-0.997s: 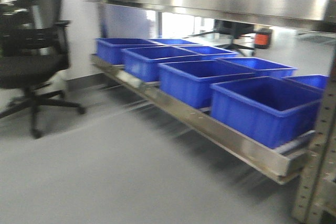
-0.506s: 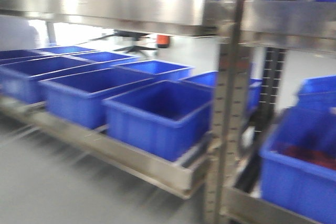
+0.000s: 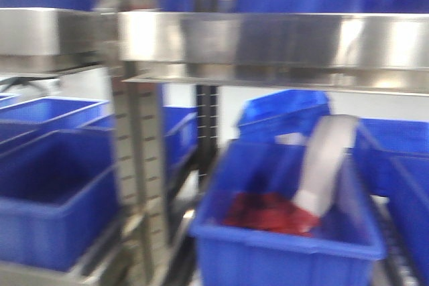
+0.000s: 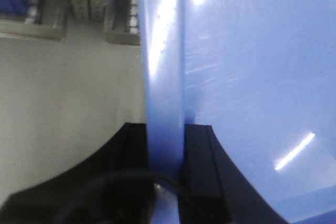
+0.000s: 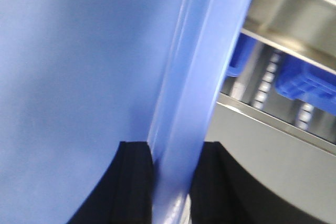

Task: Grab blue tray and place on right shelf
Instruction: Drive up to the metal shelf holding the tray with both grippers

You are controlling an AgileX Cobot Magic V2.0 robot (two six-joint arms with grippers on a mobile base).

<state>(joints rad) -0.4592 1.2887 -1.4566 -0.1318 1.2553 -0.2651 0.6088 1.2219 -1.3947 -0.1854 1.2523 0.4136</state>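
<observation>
Squarely, the left gripper (image 4: 165, 132) and right gripper (image 5: 173, 150) each pinch the blue tray (image 4: 252, 77) by its rim, which runs from 6 to 12 o'clock in the left wrist view and from 6 to 1 in the right.

— What is in the nearest deep blue bin (image 3: 281, 252)?
— Something red (image 3: 265, 212), too blurred to name, with a pale curved piece (image 3: 326, 159) leaning over it.
— And around it?
— A left bin (image 3: 53, 199) alongside, a tilted rear bin (image 3: 285, 112) behind it. Grey floor (image 4: 63, 87) shows in the left wrist view.
</observation>
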